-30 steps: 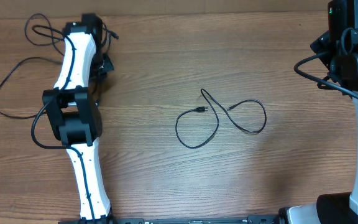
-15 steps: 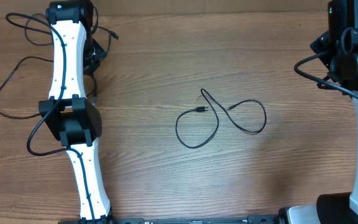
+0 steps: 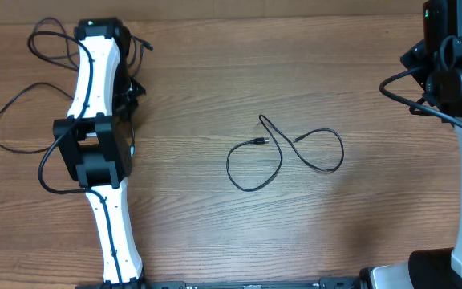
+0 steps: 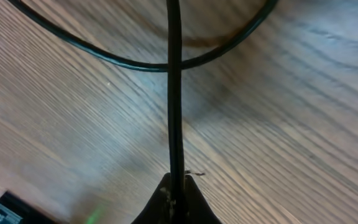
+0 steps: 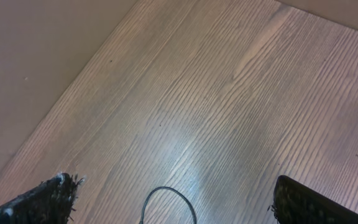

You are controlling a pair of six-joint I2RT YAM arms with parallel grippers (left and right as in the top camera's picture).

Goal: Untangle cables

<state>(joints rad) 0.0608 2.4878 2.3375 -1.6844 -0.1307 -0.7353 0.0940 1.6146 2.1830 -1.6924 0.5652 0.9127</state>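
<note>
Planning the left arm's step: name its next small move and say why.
Probably draw the left claw back, pulling its pinched cable clear: that strand crosses a second cable right ahead, while the middle cable lies apart.

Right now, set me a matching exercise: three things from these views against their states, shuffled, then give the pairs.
Things:
1. left end effector
2. right end effector
3. mid-table cable

States:
A. lying loose in loops on the wood
B. shut on a thin black cable
C. open, nothing between its fingers

Pairs: 1-B, 2-C, 3-A.
</note>
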